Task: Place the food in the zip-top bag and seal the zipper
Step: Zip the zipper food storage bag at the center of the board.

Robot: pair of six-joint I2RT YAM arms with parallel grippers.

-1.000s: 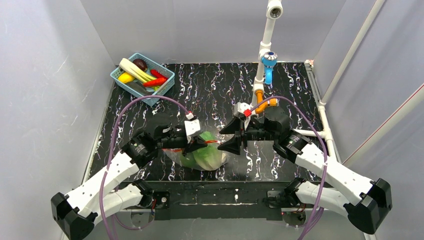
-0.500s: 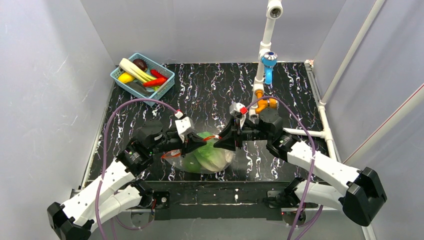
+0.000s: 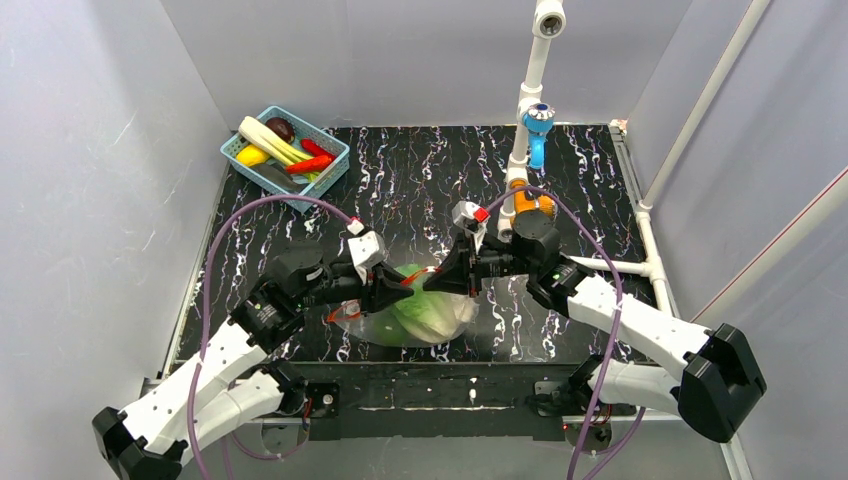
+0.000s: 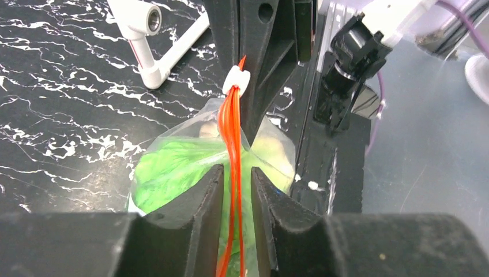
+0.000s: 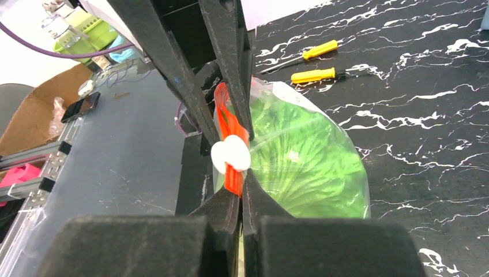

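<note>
The zip-top bag [image 3: 430,318] lies near the table's front edge, between my two grippers. The green lettuce [image 5: 300,156] fills it, and a pale piece [image 4: 268,147] shows beside the lettuce. Its red zipper [image 4: 233,138] stands on edge, with a white slider [image 5: 230,154] on it. My left gripper [image 4: 237,168] is almost closed round the zipper, the strip running between its jaws. My right gripper [image 5: 242,182] is shut on the zipper just behind the slider. In the top view the left gripper [image 3: 400,285] and the right gripper [image 3: 446,280] face each other over the bag's mouth.
A blue basket [image 3: 325,182] with a leek, a red chili and other toy foods stands at the far left. A white pipe stand [image 3: 527,100] rises at the back. Two yellow-handled screwdrivers [image 5: 314,75] lie on the table beyond the bag.
My right gripper has moved left to the bag's mouth and closed from wide open onto the zipper. The left arm has risen slightly, still at the zipper.
</note>
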